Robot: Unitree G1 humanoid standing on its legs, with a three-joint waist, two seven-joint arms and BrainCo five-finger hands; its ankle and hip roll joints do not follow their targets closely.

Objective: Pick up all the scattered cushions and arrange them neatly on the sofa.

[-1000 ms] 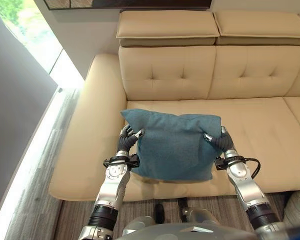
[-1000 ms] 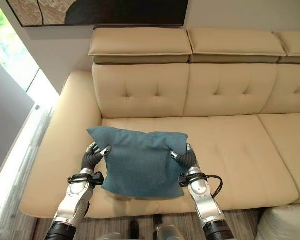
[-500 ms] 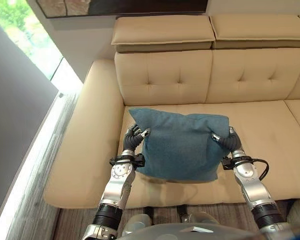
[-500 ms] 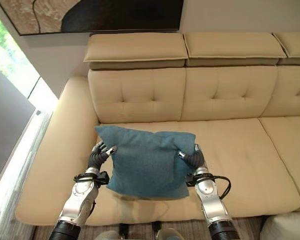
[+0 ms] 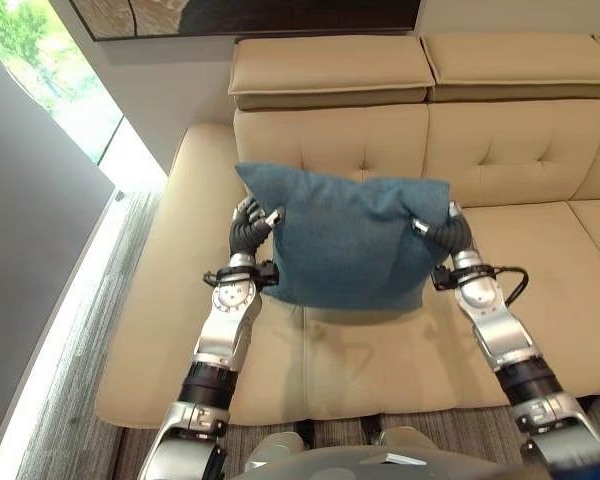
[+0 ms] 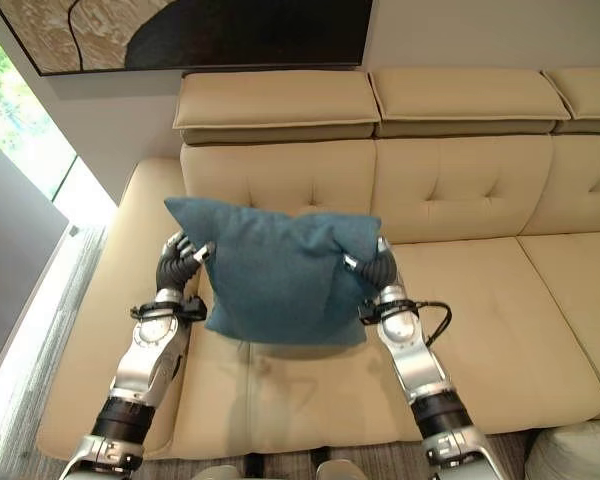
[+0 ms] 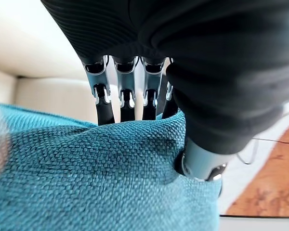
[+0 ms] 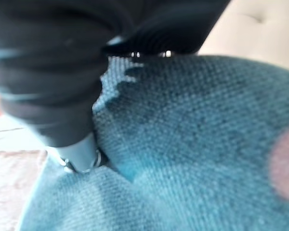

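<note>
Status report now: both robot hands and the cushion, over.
Left robot hand and right robot hand shut on teal cushion. Cushion held in front of the sofa backrest, above the seat. Nothing in the way.

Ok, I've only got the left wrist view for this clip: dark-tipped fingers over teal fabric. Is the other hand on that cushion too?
Observer: Yes. The right hand grips the teal cushion's opposite upper corner; the left hand pinches its own corner.
Operator: Is it resting on the sofa?
Observer: No, it hangs between both hands above the beige sofa's seat, in front of the backrest.
Operator: Which end of the sofa?
Observer: The end beside the armrest on the robot's left, near the window.
</note>
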